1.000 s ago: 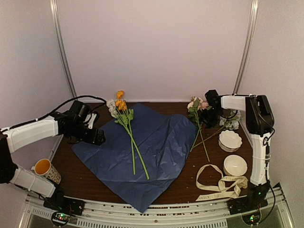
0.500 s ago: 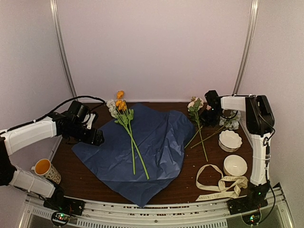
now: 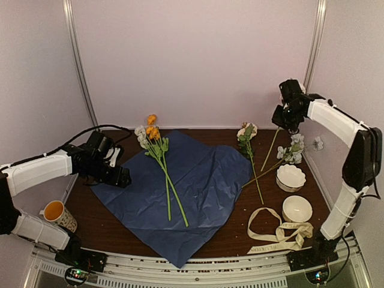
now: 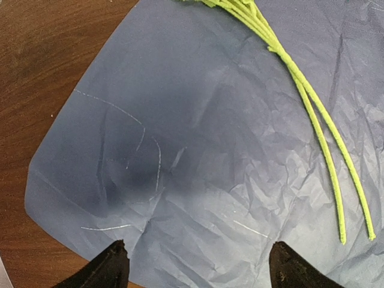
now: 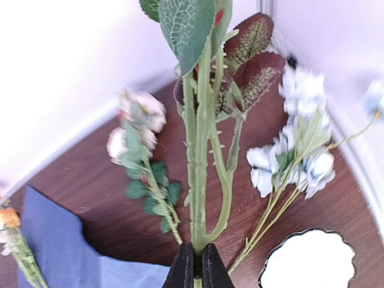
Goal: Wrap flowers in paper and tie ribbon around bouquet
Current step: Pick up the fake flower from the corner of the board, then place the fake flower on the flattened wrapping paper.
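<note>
Only the right wrist view is showing the right jaws clamping a stem (image 5: 198, 180); the left jaws are gaping over paper (image 4: 198, 150).

In your left wrist view, only the two dark tips of the left gripper (image 4: 198, 267) show at the bottom edge; the rest is out of frame. The flowers (image 4: 287, 60) on the paper (image 4: 180, 150) run off the top edge, their blooms cut away, and the paper is cropped at the right and bottom. In the right wrist view, the stem (image 5: 198, 180) pinched in the right gripper (image 5: 197, 267) leaves the top edge, its bloom unseen. The bowl (image 5: 309, 264) is cropped at the bottom, and the pale blue blooms (image 5: 303, 90) are blurred. From overhead, the ribbon (image 3: 293, 230) lettering is too small to read, and the left arm covers part of the mug (image 3: 57, 213).
</note>
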Robot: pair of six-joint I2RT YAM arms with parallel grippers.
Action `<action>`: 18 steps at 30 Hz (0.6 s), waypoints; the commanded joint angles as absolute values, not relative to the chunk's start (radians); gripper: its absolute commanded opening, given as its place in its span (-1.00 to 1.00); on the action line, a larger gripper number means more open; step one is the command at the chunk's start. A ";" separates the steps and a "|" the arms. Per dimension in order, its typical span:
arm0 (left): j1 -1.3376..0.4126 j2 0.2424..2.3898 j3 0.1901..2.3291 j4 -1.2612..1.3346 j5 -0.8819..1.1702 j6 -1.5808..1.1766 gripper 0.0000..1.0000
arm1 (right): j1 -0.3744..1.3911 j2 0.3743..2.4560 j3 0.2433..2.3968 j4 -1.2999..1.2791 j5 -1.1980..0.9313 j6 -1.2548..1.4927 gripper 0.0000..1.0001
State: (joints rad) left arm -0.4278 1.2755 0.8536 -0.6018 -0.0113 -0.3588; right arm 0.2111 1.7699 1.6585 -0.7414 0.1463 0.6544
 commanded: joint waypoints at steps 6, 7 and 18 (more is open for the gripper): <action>-0.458 1.235 0.816 -0.531 0.015 -0.419 0.67 | 0.645 1.746 1.773 -0.683 -0.114 0.517 -1.00; -0.461 1.234 0.815 -0.533 0.015 -0.417 0.67 | 0.690 1.798 1.814 -0.679 -0.160 0.527 -1.00; -0.475 1.244 0.834 -0.561 -0.006 -0.390 0.67 | 0.887 2.278 2.211 -0.775 -0.260 0.637 -0.16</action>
State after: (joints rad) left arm -0.4660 1.2549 0.8192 -0.5774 -0.0021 -0.4015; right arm 0.8974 2.2318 2.1231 -0.6739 -0.2432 0.6037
